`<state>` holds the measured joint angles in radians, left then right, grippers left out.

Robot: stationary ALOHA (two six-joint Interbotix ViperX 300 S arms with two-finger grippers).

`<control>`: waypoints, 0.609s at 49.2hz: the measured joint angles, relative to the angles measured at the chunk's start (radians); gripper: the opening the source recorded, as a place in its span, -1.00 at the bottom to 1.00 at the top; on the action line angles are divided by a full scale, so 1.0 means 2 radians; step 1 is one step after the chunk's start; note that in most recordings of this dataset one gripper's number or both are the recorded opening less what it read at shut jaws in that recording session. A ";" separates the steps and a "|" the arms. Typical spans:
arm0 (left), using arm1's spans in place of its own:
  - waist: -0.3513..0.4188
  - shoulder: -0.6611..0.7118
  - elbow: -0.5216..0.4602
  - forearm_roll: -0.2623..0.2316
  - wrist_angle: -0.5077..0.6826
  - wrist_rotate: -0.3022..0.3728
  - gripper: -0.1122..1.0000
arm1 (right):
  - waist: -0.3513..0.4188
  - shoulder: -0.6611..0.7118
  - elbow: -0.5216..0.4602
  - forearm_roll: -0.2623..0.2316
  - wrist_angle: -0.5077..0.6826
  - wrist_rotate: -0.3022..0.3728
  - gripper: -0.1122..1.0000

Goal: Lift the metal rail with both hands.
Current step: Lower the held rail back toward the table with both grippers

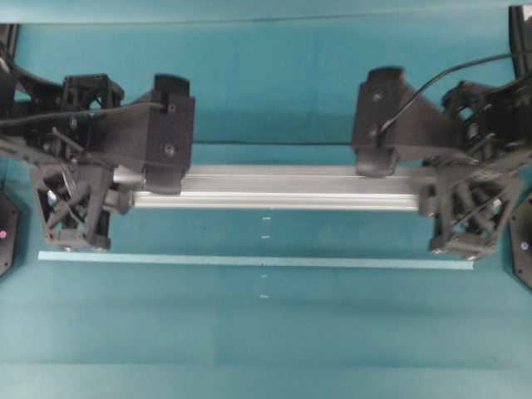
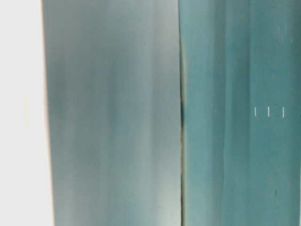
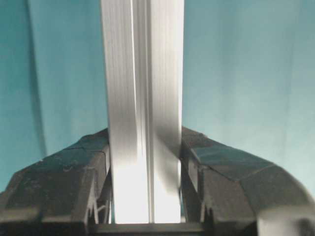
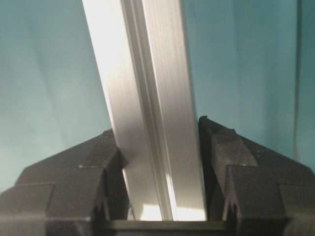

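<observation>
Silver metal rail (image 1: pixel 274 189) spans the middle of the teal table (image 1: pixel 266 341), left gripper (image 3: pixel 145 196) clamped on its left end, right gripper (image 4: pixel 165 196) clamped on its right end. Both wrist views show the jaws pressed against the rail's sides, no gap. Overhead: pale tape strip (image 1: pixel 258 261) runs parallel, near the rail but apart; bare table beyond it toward the lower edge, and more bare table above the rail. Table-level view is blurred bands only; neither rail nor grippers can be made out there.
</observation>
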<state>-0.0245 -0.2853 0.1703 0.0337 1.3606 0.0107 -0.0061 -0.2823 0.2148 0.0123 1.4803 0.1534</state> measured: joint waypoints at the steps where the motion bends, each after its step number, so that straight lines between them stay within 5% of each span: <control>1: 0.000 -0.001 0.008 0.000 -0.005 0.001 -0.25 | 0.000 -0.001 0.007 -0.001 -0.007 -0.001 -0.10; 30: 0.011 0.008 0.143 0.000 -0.140 0.006 -0.25 | -0.002 0.018 0.147 -0.005 -0.176 -0.009 -0.10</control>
<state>-0.0031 -0.2684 0.4571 0.0337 1.0815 0.0230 -0.0107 -0.2470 0.5093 0.0015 1.1290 0.1350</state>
